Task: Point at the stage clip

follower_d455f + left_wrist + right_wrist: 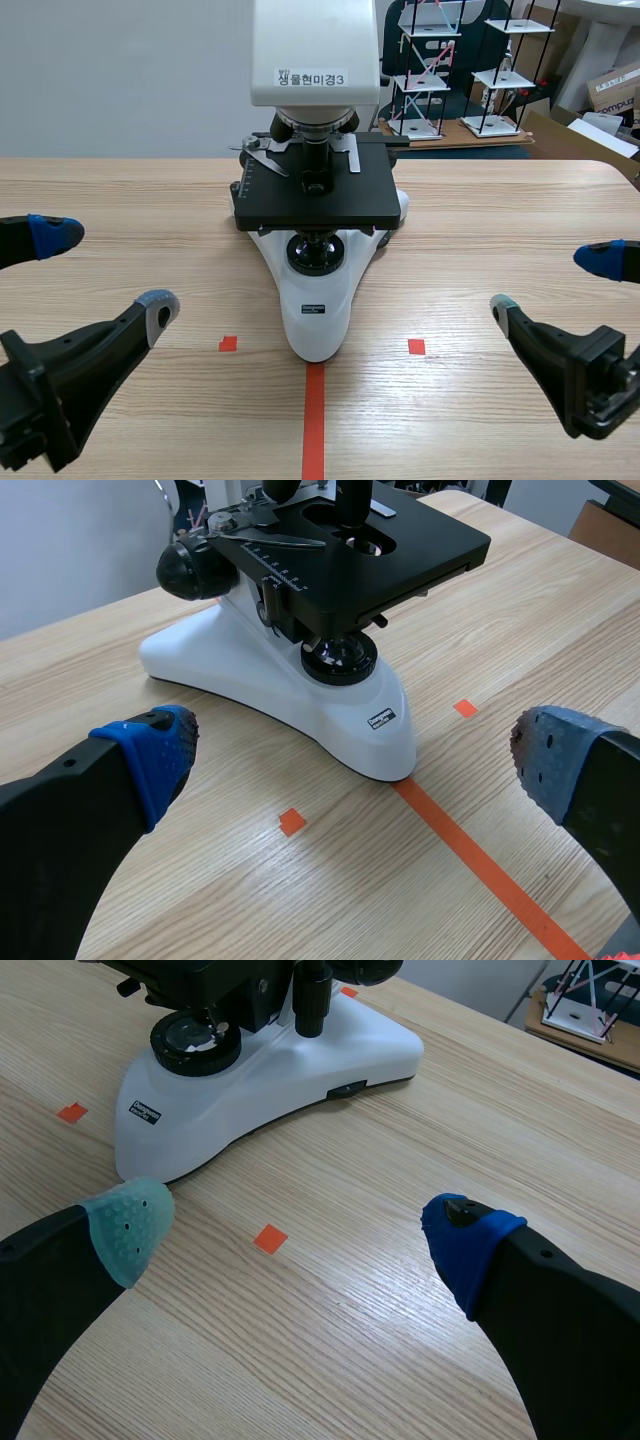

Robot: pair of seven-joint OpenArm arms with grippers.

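Both open: left gripper (107, 270), right gripper (552, 282), well short of stage clip (262, 155).

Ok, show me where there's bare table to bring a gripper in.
Bare table lies between the left gripper and the microscope, and likewise between it and the right gripper. It is crowded on the stage, around the stage clip and lens.
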